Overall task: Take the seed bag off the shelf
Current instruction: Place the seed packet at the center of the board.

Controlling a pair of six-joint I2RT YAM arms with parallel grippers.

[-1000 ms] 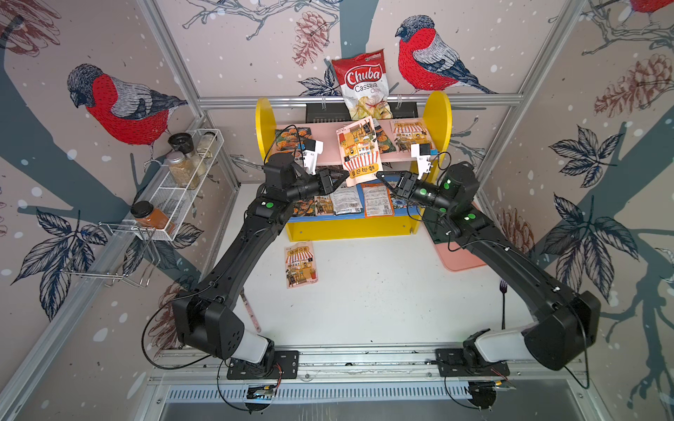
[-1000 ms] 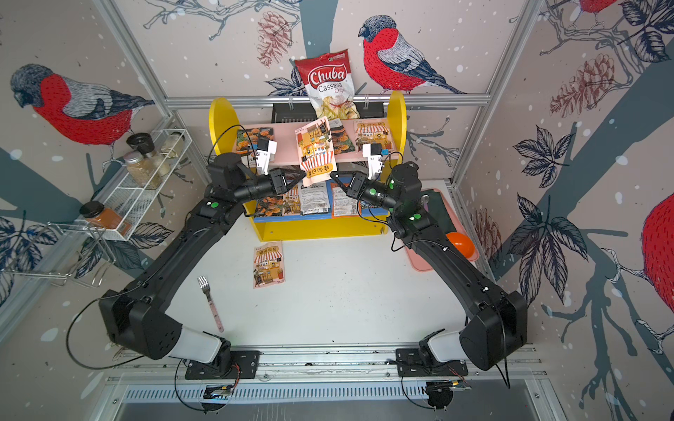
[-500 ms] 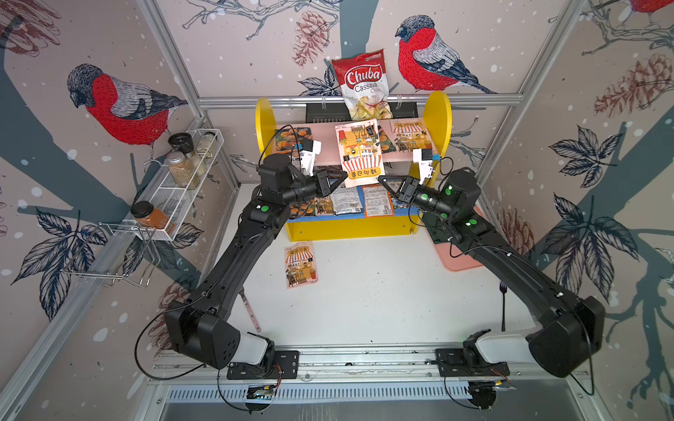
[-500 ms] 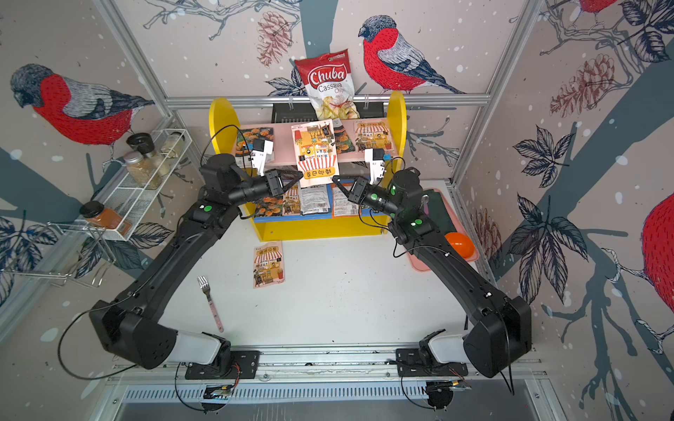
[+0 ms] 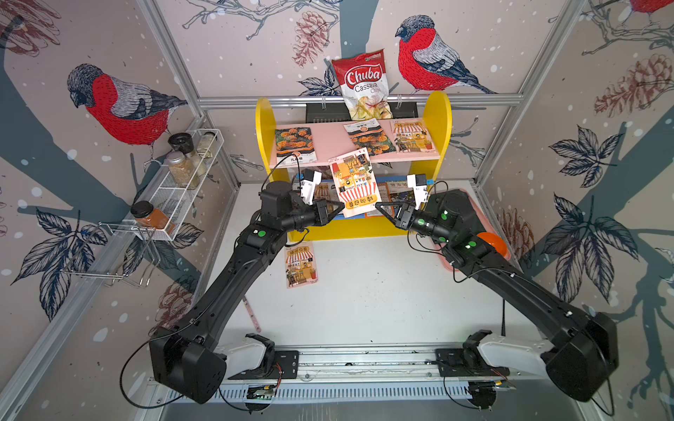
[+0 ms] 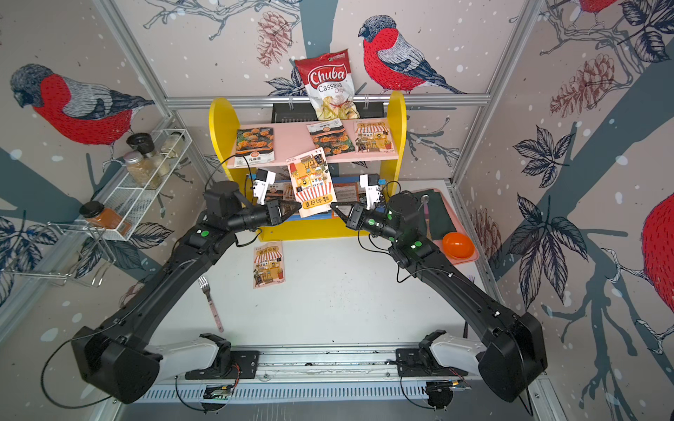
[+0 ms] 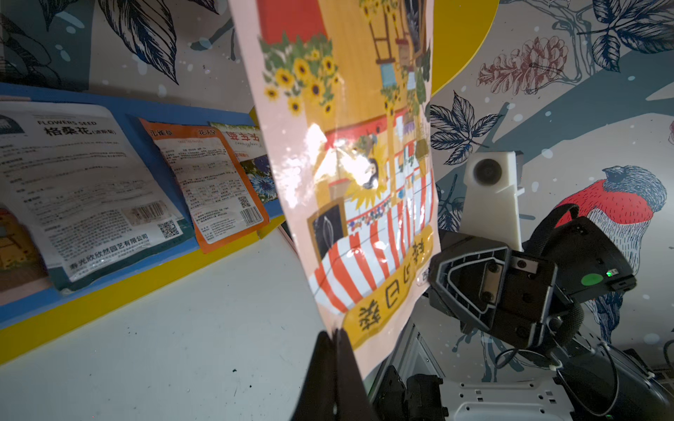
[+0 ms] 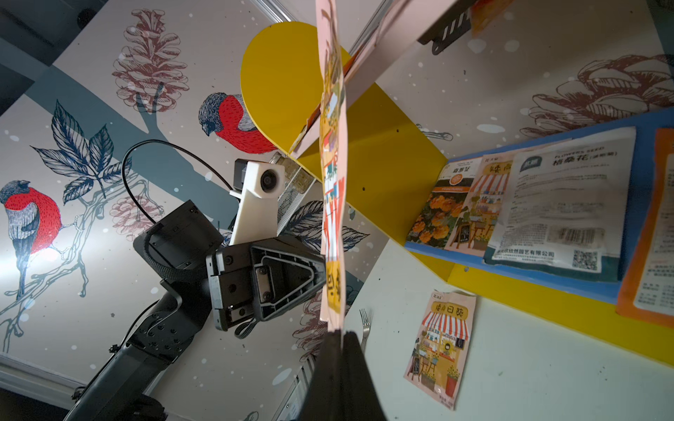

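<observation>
While the seed bag (image 5: 353, 186) hangs pinched at both lower corners: the step in hand, we judge, is drawing it clear of the shelf (image 5: 441, 120).
Seed bag, place: roughly upright before the shelf, upper end at the front edge of the pink upper board (image 5: 328, 145); whether it touches there we cannot tell.
Left gripper (image 5: 341, 208): jaws closed on one lower corner.
Right gripper (image 5: 377, 207): jaws closed on the other lower corner.
Handling: we move both arms away from the shelf in step, so the thin film neither tears nor buckles.
Table (image 5: 383, 291): white; a like packet (image 5: 301, 264) and a fork (image 6: 210, 304) lie before the shelf.
Tray (image 6: 464, 227): beside the shelf, right arm's side, with an orange bowl (image 6: 457, 245).
Room: bird-print walls; chip bag (image 5: 364, 85) above the shelf; wire rack (image 5: 182, 189) off its left-arm side.
</observation>
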